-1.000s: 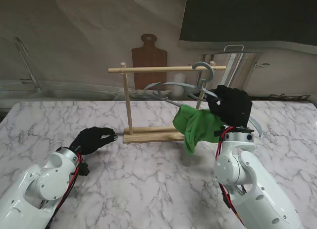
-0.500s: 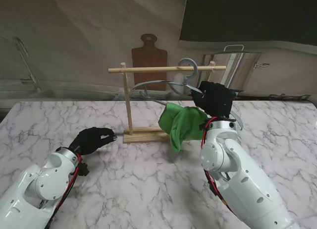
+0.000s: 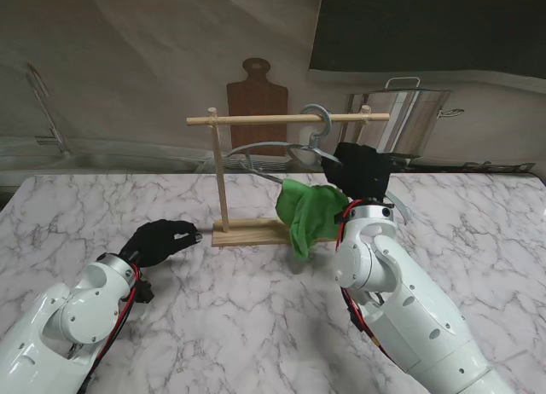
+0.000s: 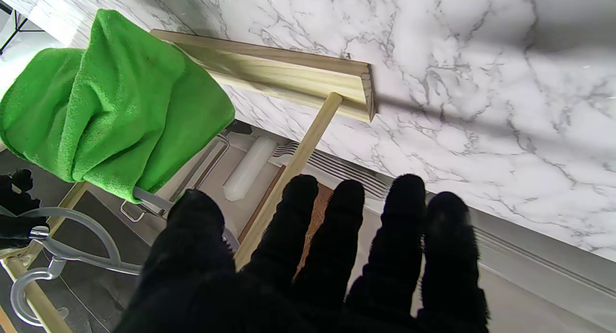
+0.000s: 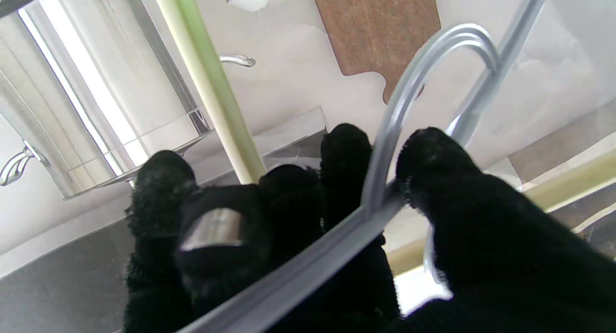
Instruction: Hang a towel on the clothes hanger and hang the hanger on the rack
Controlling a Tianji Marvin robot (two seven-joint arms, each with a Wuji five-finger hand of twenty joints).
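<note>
You see a bright green towel [image 3: 309,215] on a translucent grey hanger [image 3: 281,147]. The rack [image 3: 223,176] is pale wood. Your bench [image 3: 256,309] is white marble with grey veins. Both hands wear black gloves: left hand [image 3: 158,239], right hand [image 3: 363,168]. At 12 o'clock, a brown board [image 3: 256,104]; at 1 o'clock, a silver pot [image 3: 409,112].

left hand [image 4: 308,256] empty, fingers apart | green towel [image 4: 110,97] draped on hanger [image 4: 72,246] | rack [image 4: 288,78]

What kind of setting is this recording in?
Probably a kitchen counter: a marble-patterned table, a steel stockpot and a wooden cutting board against the back wall.
</note>
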